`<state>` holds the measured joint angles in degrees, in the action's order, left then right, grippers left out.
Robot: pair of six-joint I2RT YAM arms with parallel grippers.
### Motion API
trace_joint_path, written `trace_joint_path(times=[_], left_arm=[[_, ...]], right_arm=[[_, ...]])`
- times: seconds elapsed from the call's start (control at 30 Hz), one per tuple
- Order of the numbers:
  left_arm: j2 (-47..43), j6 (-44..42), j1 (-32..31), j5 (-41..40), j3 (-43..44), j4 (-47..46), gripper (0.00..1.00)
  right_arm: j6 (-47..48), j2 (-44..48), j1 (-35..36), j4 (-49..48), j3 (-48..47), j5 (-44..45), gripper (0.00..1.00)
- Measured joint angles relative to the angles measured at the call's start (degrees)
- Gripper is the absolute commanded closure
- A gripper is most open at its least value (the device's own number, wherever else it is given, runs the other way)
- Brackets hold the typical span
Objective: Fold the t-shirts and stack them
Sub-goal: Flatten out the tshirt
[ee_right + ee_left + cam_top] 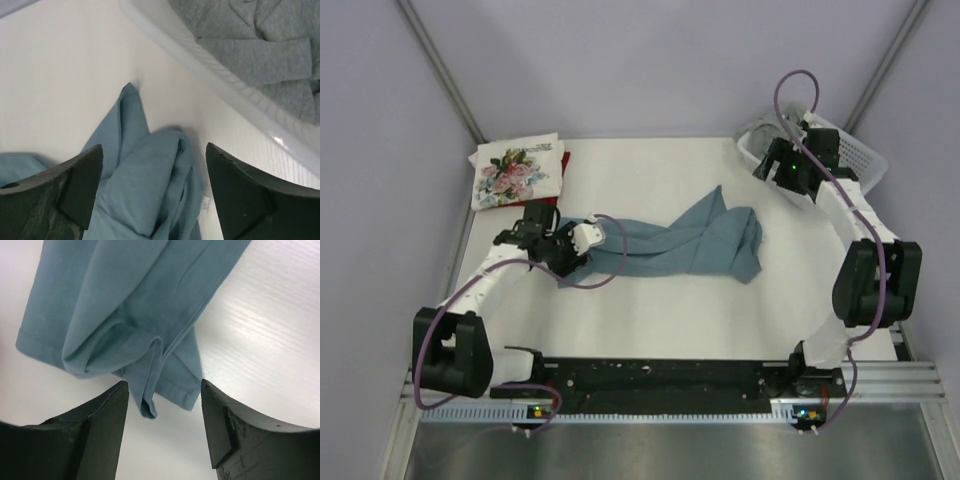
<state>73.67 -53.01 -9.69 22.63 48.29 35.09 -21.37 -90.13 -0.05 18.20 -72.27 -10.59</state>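
— Where's the teal-blue t-shirt (690, 245)?
— It's stretched lengthwise across the middle of the counter (650, 320), bunched and twisted. One end is by the left jaws and the other points towards the basket (865, 158).
— What are the left jaws doing?
— They're parted wide and gripping nothing. In the left wrist view the shirt's hem lies just past the tips, with one fold in line with the gap.
— And the right jaws?
— Also wide apart and empty, above the shirt's far end, close to the basket's rim.
— The other shirts?
— The floral t-shirt (515, 172) sits folded at the far left corner on the dark red t-shirt (565, 162), which peeks out along its edge. The grey t-shirt (260, 45) lies rumpled in the basket
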Motion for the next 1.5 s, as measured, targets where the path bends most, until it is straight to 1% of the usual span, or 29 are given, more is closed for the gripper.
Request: trace_joint_path(times=[0.03,0.1,0.13,0.2,0.23,0.3,0.43,0.5,0.6,0.63,0.67,0.7,0.73,0.77,0.8,1.0,1.1,1.27,1.33,1.4,1.43,1.5], left_arm=[[0.1,0.7,0.1,-1.7,0.1,-0.1,0.35],[0.5,2.2,0.3,-4.5,0.2,-0.2,0.34],[0.9,2.7,0.5,-5.5,0.3,-0.3,0.34],[1.9,4.4,0.7,-7.5,0.3,-0.4,0.34],[2.5,5.2,0.9,-8.3,0.3,-0.4,0.34],[3.7,6.7,1.4,-9.2,0.2,-0.7,0.34],[6.5,9.1,4.3,-9.1,0.3,-1.2,0.34],[7.9,10.0,5.6,-8.6,0.3,-1.2,0.34],[9.2,11.0,6.2,-8.1,0.3,-1.4,0.37],[9.5,11.2,6.2,-8.1,0.3,-1.6,0.41],[9.9,11.4,6.2,-8.1,0.3,-1.9,0.47],[10.3,11.6,6.2,-8.1,0.3,-2.2,0.57],[10.7,11.9,6.2,-8.1,0.3,-2.4,0.72],[11.0,12.2,6.3,-8.0,0.3,-2.6,0.83],[11.5,12.3,6.3,-7.8,0.4,-2.7,1.0],[11.0,13.9,6.6,-5.5,0.7,-2.5,1.0],[8.0,14.1,6.6,-4.2,0.7,-1.5,1.0],[1.6,14.1,6.6,-2.0,0.7,0.0,1.0],[0.7,14.1,6.6,-1.6,0.7,0.3,1.0],[0.3,14.1,6.6,-1.3,0.7,0.8,1.0],[0.2,14.1,6.6,-1.2,0.7,1.0,1.0],[0.1,14.1,6.6,-1.1,0.7,1.5,1.0]], right_arm=[[1.1,-3.9,-0.6,1.4,-3.7,-0.5,0.1],[2.3,-6.1,-0.9,3.5,-4.9,0.4,0.07],[2.8,-5.8,-0.5,5.2,-4.4,1.3,0.07],[4.3,-2.9,2.2,7.0,-0.9,6.2,0.07],[4.9,-1.1,3.8,7.7,0.8,8.1,0.09],[5.7,4.6,9.0,8.3,5.9,11.2,0.15],[6.0,14.3,18.3,8.4,13.7,12.0,0.31],[5.3,16.4,20.9,8.0,16.4,12.1,0.32],[3.8,16.7,24.5,7.8,19.1,13.8,0.34],[3.5,16.4,26.2,8.1,19.4,14.8,0.35],[3.1,15.8,28.2,8.2,19.5,16.2,0.36],[2.8,15.1,30.2,7.8,19.4,17.5,0.36],[2.7,14.6,31.4,7.6,19.3,18.4,0.37],[2.3,13.6,33.1,7.7,18.9,19.8,0.37],[2.1,12.5,34.3,7.6,18.4,21.0,0.37],[1.1,5.6,38.9,7.6,14.7,28.5,0.38],[0.5,2.4,40.4,7.6,12.8,30.9,0.41],[0.3,-2.8,40.5,7.6,9.2,33.3,0.42],[0.4,-4.9,40.5,7.5,8.1,33.9,0.45],[0.7,-6.5,40.5,7.4,7.5,34.4,0.5],[0.8,-7.4,40.5,7.6,7.4,34.6,0.53],[0.9,-8.3,40.5,7.9,7.4,35.1,0.63]])
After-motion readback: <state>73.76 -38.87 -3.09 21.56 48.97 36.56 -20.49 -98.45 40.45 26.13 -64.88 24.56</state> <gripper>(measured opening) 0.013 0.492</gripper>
